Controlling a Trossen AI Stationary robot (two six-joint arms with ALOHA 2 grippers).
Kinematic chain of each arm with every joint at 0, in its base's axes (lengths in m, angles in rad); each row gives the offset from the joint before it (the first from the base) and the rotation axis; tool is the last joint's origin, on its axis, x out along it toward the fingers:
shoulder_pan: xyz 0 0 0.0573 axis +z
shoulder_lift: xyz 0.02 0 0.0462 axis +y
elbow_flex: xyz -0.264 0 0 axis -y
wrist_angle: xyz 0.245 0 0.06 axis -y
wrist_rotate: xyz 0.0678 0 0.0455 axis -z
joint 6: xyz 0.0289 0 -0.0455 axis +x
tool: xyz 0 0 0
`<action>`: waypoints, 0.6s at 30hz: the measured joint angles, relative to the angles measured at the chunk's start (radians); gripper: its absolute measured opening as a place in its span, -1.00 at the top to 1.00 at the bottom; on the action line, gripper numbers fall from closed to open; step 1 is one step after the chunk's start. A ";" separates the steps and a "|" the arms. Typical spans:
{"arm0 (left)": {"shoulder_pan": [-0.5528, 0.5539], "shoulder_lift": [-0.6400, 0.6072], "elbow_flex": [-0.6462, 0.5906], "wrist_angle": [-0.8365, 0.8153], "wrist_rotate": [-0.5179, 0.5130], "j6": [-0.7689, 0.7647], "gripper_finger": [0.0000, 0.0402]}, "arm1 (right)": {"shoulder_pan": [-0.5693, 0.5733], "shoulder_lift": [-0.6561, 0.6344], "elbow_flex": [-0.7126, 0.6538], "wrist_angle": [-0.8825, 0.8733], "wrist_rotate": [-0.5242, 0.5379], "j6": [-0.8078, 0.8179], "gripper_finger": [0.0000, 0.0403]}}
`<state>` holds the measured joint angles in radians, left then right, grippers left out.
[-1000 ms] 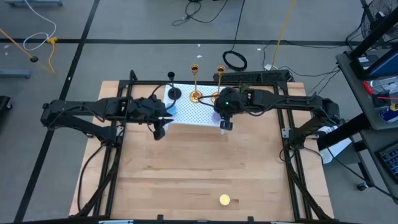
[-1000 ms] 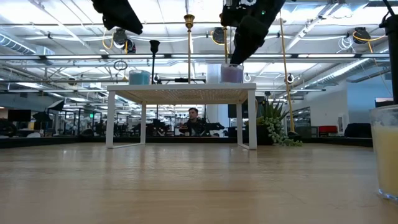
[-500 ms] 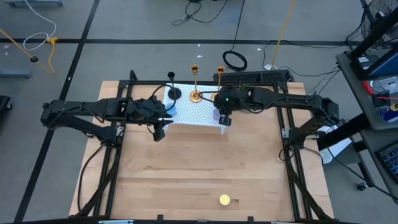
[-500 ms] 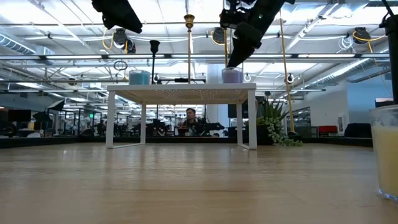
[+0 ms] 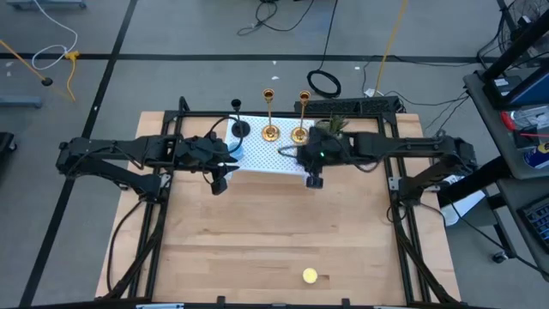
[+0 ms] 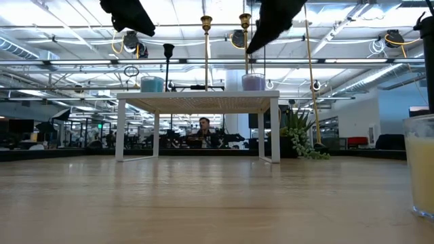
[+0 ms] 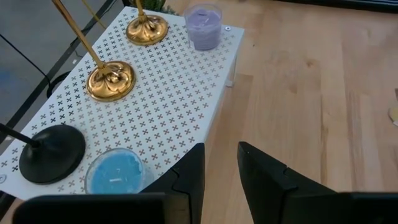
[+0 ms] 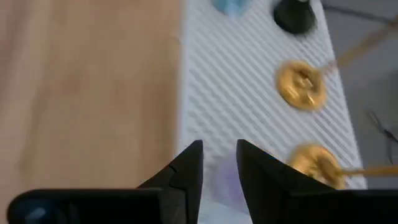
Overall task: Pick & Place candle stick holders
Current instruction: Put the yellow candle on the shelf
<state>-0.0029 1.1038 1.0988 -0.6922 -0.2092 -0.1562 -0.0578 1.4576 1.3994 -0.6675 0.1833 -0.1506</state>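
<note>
Holders: all three holders (image 5: 271, 130) stand on white shelf (image 5: 266, 156).
Change: right claw (image 5: 314, 181) released right gold holder, withdrew; narrow gap, empty.
Left claw (image 5: 219, 184): narrow gap, empty, waiting.

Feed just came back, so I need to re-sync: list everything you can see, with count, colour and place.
candle stick holders: three, two gold and one black, on the shelf's far edge
shelf: one, white perforated, far side of the table
blue candle: one, on the shelf
purple candle: one, at the shelf's corner
yellow candle: one, near table edge
plant: one, green, beside the shelf's right end
left gripper: beside the shelf, jaws apart, empty
right gripper: by the purple candle, jaws apart, empty
</note>
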 joint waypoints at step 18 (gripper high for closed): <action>0.000 0.000 0.000 -0.001 0.009 -0.036 0.49 | 0.579 0.173 0.000 0.112 -0.190 0.165 0.48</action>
<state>-0.0029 1.1038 1.0988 -0.6933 -0.1998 -0.1920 0.5209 1.6303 1.3998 -0.5559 -0.0071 0.0144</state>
